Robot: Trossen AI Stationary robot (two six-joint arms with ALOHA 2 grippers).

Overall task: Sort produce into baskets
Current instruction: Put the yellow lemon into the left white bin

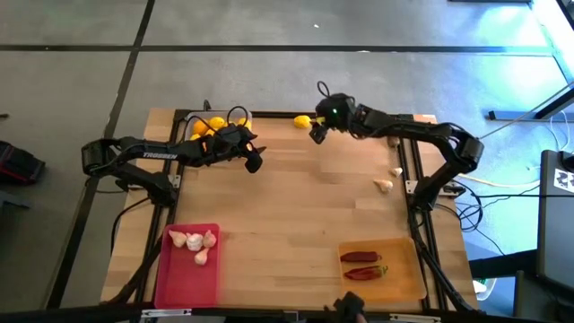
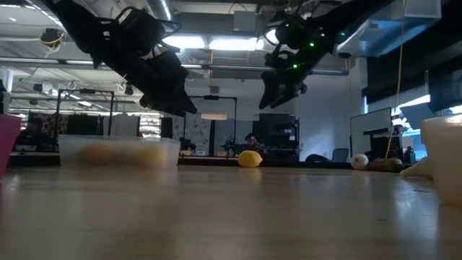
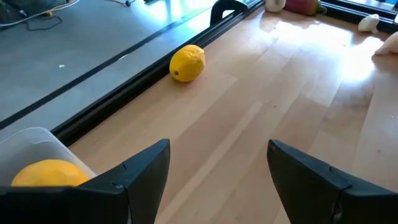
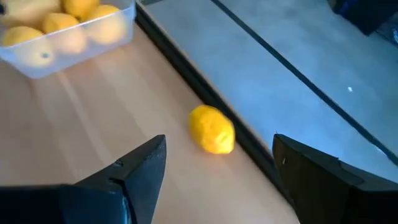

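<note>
1. Right hand (image 1: 317, 133): fingers spread wide, holding nothing, raised above the bench and poised just beside the loose lemon (image 1: 302, 121). In its own wrist view the lemon (image 4: 212, 129) sits ahead of the gap between the two fingers.
2. Loose lemon: lies on the bench against the dark rail at the far edge, apart from the other fruit.
3. Step in hand, judged: picking up this lemon for the clear basket (image 1: 240, 115). To do it well, the right hand should centre the gap over the fruit, come straight down, and close across its narrow middle; the rail crowds one side, so the finger nearest it needs room to pass.
4. Left hand (image 1: 253, 162): fingers also wide and empty, hovering above the bench just beside the clear basket.
5. Clear basket: at the far left of the bench, already holding several lemons.
6. Pink-red basket (image 1: 186, 276): near left, with garlic bulbs (image 1: 195, 242) inside.
7. Orange basket (image 1: 399, 276): near right, with two chili peppers (image 1: 362, 264) inside.
8. Unsorted: garlic (image 1: 384, 185) lying loose near the right edge.
</note>
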